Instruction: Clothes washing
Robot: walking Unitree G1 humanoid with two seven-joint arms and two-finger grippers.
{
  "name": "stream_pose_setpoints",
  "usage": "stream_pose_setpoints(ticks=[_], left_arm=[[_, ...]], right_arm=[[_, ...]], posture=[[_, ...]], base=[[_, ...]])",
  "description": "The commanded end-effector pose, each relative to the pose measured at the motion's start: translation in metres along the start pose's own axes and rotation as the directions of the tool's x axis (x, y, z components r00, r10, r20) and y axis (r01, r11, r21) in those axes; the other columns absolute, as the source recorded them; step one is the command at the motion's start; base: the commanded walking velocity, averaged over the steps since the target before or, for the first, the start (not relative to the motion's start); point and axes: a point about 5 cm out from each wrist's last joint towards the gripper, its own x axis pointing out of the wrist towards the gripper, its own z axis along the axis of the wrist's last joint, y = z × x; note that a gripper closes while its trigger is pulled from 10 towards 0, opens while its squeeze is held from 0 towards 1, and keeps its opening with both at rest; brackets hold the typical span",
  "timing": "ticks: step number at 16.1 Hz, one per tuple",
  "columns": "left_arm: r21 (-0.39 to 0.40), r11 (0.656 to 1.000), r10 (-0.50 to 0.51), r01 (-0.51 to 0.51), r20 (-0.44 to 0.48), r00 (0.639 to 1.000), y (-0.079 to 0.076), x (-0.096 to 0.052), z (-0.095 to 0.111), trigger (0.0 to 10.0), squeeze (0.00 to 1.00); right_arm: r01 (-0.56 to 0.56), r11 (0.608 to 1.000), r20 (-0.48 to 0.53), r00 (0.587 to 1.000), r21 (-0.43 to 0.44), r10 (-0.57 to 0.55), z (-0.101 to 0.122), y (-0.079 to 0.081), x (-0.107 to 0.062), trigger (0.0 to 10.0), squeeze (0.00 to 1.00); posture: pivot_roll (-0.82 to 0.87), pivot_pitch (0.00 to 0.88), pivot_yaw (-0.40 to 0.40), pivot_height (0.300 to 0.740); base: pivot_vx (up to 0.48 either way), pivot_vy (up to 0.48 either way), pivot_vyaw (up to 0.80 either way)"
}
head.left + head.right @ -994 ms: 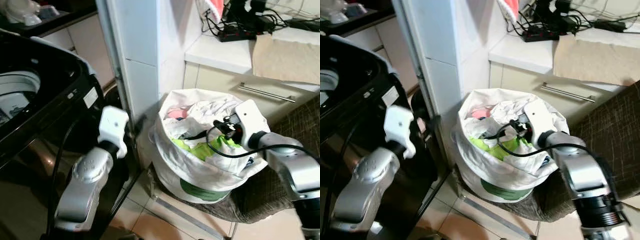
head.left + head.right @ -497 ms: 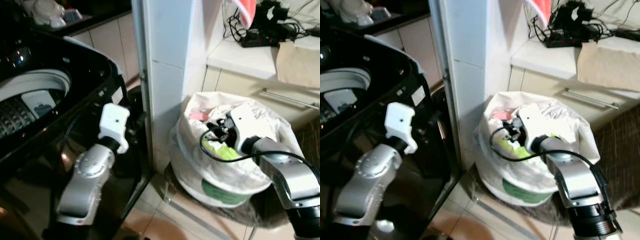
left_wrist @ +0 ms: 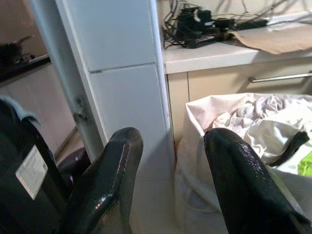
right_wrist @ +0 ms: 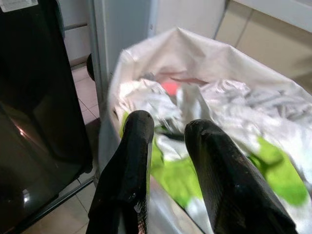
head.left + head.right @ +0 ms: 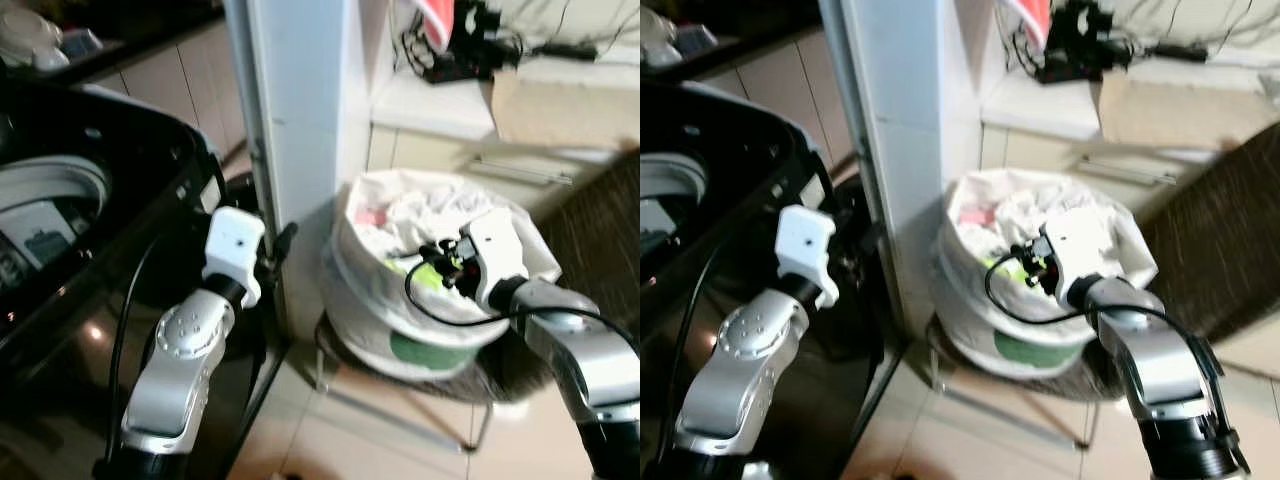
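Note:
A white laundry bag stands on a low metal-framed seat, full of white clothes, a lime-green garment and something pink. My right gripper hovers just over the top of the pile, open, with nothing between its fingers. My left gripper is open and empty, held in front of the black top-loading washing machine, beside the white pillar and pointing towards the bag. The machine's lid is up and its drum opening shows at the far left.
A white pillar stands between the machine and the bag. Behind the bag is a cupboard with a drawer handle and a counter carrying cables and a power strip. Brown woven fabric lies on the right. Tiled floor lies below.
The whole picture has swung and blurred, so the camera moved. Both arms hold about the same stance; the right gripper stays over the bag's clothes.

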Motion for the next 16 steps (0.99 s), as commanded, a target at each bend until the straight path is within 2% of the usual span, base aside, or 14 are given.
stream_pose_setpoints(ticks=[1,2,5,12,16], left_arm=[[0.017,1.000,0.014,-0.014,-0.008,1.000,0.0014,0.0003,0.0006,10.0,0.00],[0.042,0.999,0.022,-0.022,-0.002,1.000,0.0036,0.0004,0.0012,10.0,0.00],[0.021,0.999,0.046,-0.046,-0.001,0.999,0.0084,0.0001,0.0019,10.0,0.00],[0.015,0.999,0.050,-0.049,-0.012,0.999,0.0079,0.0005,0.0004,10.0,0.00],[0.013,0.998,0.057,-0.057,-0.013,0.998,0.0083,0.0005,-0.0002,10.0,0.00]], right_arm=[[0.013,1.000,-0.001,1.000,0.001,-0.013,-0.0005,-0.0021,-0.0011,10.0,0.00],[0.015,1.000,0.002,1.000,0.003,-0.015,-0.0006,-0.0023,-0.0015,10.0,0.00],[-0.035,0.998,-0.005,0.999,-0.048,0.034,-0.0012,0.0043,-0.0024,10.0,0.00],[-0.018,0.998,-0.008,1.000,-0.061,0.018,-0.0011,0.0001,-0.0025,10.0,0.00],[-0.026,0.997,-0.014,1.000,-0.075,0.025,-0.0013,-0.0001,-0.0025,10.0,0.00]], posture=[[-0.07,0.007,0.057,0.740],[-0.06,0.009,0.052,0.740],[-0.06,0.008,0.054,0.740],[-0.06,0.006,0.054,0.740],[-0.06,0.005,0.053,0.740]], base=[[0.000,0.000,0.00],[0.000,0.000,0.00],[0.000,0.000,0.00],[0.282,0.000,0.58],[0.287,0.000,0.00]])
